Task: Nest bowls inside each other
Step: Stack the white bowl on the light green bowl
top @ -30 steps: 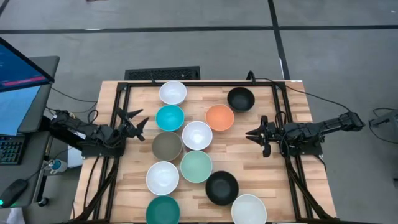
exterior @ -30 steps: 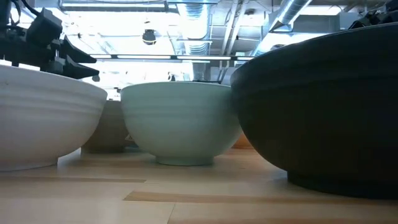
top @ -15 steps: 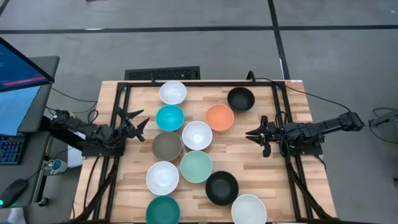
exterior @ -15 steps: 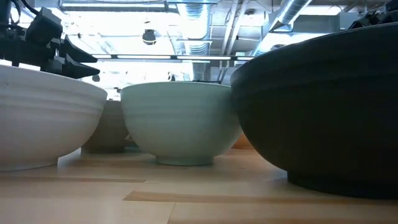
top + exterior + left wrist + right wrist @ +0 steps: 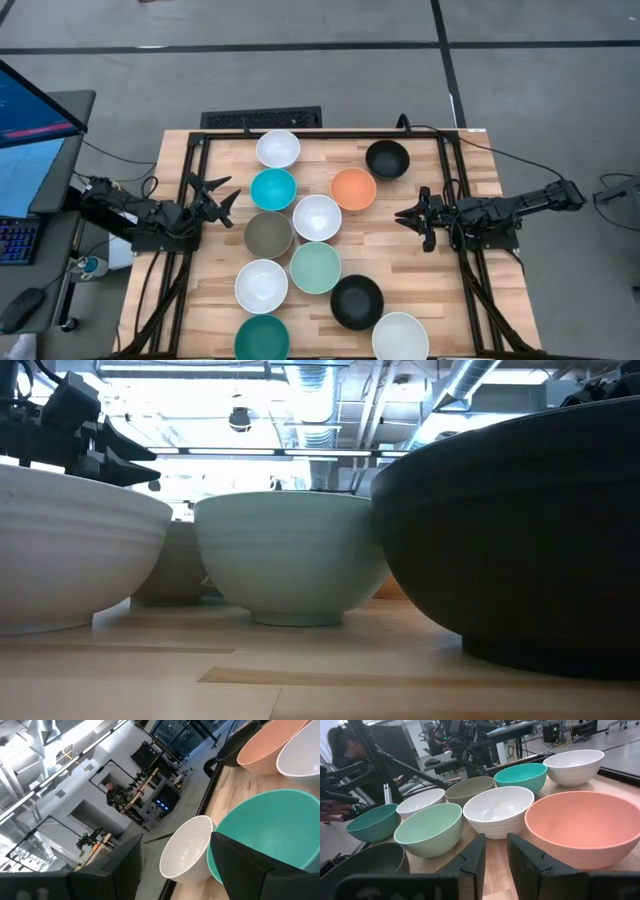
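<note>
Black bowl (image 5: 520, 530) cropped, looming close

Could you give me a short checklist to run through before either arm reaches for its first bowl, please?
1. Left gripper open and empty, at the table's left edge: ok.
2. Right gripper open and empty, at the right edge: ok.
3. Bowls all upright and none nested yet, from the white round bowl at the far end to the dark teal round bowl nearest the front: ok.
4. Nearest target for the left gripper, the turquoise round bowl, uncovered: ok.
5. Nearest target for the right gripper, the orange round bowl, uncovered: ok.
6. Room for a finger between touching rims: cannot tell.
</note>
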Robot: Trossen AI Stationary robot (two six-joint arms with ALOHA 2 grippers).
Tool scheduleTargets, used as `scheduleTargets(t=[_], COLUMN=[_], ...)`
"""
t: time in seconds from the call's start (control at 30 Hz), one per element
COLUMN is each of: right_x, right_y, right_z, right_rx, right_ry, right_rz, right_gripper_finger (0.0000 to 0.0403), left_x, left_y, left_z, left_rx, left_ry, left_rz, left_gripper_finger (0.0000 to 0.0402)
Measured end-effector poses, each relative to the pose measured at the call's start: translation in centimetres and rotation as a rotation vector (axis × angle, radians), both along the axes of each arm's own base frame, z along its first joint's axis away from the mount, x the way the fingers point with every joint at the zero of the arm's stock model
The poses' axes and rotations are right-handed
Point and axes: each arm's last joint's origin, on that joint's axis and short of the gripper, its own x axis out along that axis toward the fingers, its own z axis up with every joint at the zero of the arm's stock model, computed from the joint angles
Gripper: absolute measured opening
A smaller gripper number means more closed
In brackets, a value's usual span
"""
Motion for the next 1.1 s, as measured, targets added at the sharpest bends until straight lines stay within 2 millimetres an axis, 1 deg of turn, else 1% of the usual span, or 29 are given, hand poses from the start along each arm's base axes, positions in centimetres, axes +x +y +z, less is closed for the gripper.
scheduleTargets(t=[0.1, 0.2, 0.23, 0.3, 0.4, 0.47, 0.5, 0.57, 0.63, 0.7, 0.77, 0.83, 0.93, 1.03, 1.1], right_x=[0.0, 0.0, 0.0, 0.0, 0.0, 0.0, 0.0, 0.0, 0.0, 0.0, 0.1, 0.1, -0.3, -1.1, -1.6], right_y=[0.0, 0.0, 0.0, 0.0, 0.0, 0.0, 0.0, 0.0, 0.0, 0.0, -0.1, -0.2, -0.7, -1.1, -1.3], right_z=[0.0, 0.0, 0.0, 0.0, 0.0, 0.1, 0.1, 0.1, 0.2, 0.3, 0.9, 1.9, 4.0, 5.8, 6.5], right_rx=[0.0, 0.0, 0.0, -0.001, -0.034, -0.061, -0.074, -0.098, -0.107, -0.105, -0.113, -0.145, -0.165, -0.162, -0.125], right_ry=[0.0, 0.0, 0.0, 0.0, -0.002, -0.005, -0.007, -0.007, -0.013, -0.031, -0.084, -0.182, -0.371, -0.529, -0.609], right_rz=[0.0, 0.0, 0.0, 0.0, 0.005, 0.008, 0.011, 0.014, 0.015, 0.012, -0.017, -0.078, -0.228, -0.371, -0.407], right_gripper_finger=[0.0102, 0.0102, 0.0102, 0.0102, 0.0102, 0.0102, 0.0102, 0.0102, 0.0102, 0.0102, 0.0102, 0.0102, 0.0102, 0.0102, 0.0102], left_x=[0.0, 0.0, 0.1, 0.3, 0.6, 0.7, 0.7, 0.6, 0.3, 0.0, -0.3, -0.6, -1.3, -1.5, -1.5], left_y=[0.0, 0.0, -0.1, -0.4, -1.1, -1.4, -1.6, -1.8, -1.8, -1.6, -1.3, -1.0, -0.6, -0.3, -0.2], left_z=[0.0, 0.0, 0.0, 0.2, 0.4, 0.8, 1.2, 2.2, 3.2, 4.0, 4.6, 5.1, 6.0, 6.2, 6.1], left_rx=[0.002, 0.059, 0.065, 0.042, -0.117, -0.14, -0.175, -0.32, -0.518, -0.69, -0.796, -0.851, -0.899, -0.912, -0.944], left_ry=[0.004, 0.056, 0.057, 0.022, -0.099, -0.15, -0.201, -0.361, -0.542, -0.69, -0.825, -0.94, -1.098, -1.15, -1.173], left_rz=[0.0, -0.009, -0.039, -0.16, -0.438, -0.576, -0.631, -0.736, -0.812, -0.827, -0.791, -0.738, -0.731, -0.675, -0.64], left_gripper_finger=[0.0222, 0.0222, 0.0222, 0.0222, 0.0222, 0.0222, 0.0222, 0.0222, 0.0222, 0.0222, 0.0222, 0.0222, 0.0222, 0.0222, 0.0222])
